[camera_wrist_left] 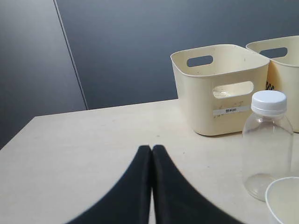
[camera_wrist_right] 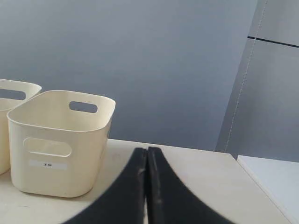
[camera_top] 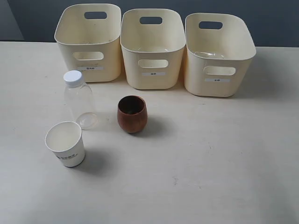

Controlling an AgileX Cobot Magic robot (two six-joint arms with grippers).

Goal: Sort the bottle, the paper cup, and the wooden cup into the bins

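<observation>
The clear bottle (camera_top: 78, 99) with a white cap stands upright left of centre; the left wrist view shows the bottle (camera_wrist_left: 267, 144) too. The white paper cup (camera_top: 65, 143) stands in front of it, its rim (camera_wrist_left: 283, 200) at that view's corner. The dark wooden cup (camera_top: 132, 114) stands upright mid-table. Three cream bins line the back: left bin (camera_top: 88, 43), middle bin (camera_top: 152, 48), right bin (camera_top: 218, 53). My left gripper (camera_wrist_left: 152, 148) is shut and empty, away from the bottle. My right gripper (camera_wrist_right: 147, 150) is shut and empty well short of the right bin (camera_wrist_right: 58, 140). Neither gripper shows in the exterior view.
The light tabletop (camera_top: 210, 154) stretches bare to the front and right. A dark wall (camera_top: 37, 18) rises behind the bins. The table's far edge (camera_wrist_left: 93, 112) shows in the left wrist view, and a white surface (camera_wrist_right: 275, 182) lies beyond the table's side in the right wrist view.
</observation>
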